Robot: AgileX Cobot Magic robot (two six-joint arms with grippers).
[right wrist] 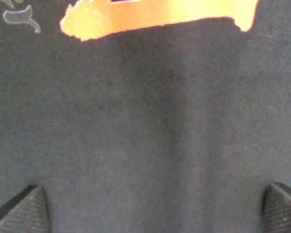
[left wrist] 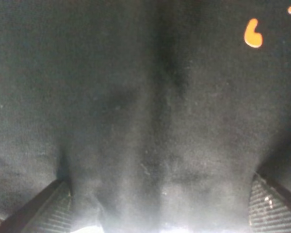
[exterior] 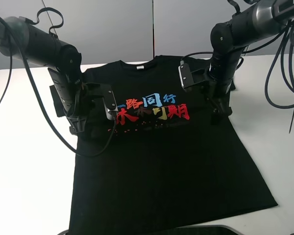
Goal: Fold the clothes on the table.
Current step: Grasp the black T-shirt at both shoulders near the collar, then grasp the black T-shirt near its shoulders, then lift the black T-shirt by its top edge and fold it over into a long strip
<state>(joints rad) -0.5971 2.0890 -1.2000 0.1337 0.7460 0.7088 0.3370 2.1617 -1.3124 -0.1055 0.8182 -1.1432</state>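
Observation:
A black T-shirt [exterior: 161, 171] with a red and blue printed text [exterior: 152, 110] lies flat on the white table [exterior: 24, 171], collar at the far side. My left gripper [exterior: 81, 128] is pressed down on the shirt's left side beside the print. In the left wrist view its fingers [left wrist: 43, 208] stand wide apart with slightly bunched black cloth between them. My right gripper [exterior: 217, 116] is down on the shirt's right side by the print's end. In the right wrist view its fingers [right wrist: 26, 211] are also wide apart over flat cloth.
Black cables [exterior: 284, 73] hang at the right behind the right arm. A dark object [exterior: 206, 230] shows at the table's front edge. The left sleeve [exterior: 56, 100] lies partly under the left arm.

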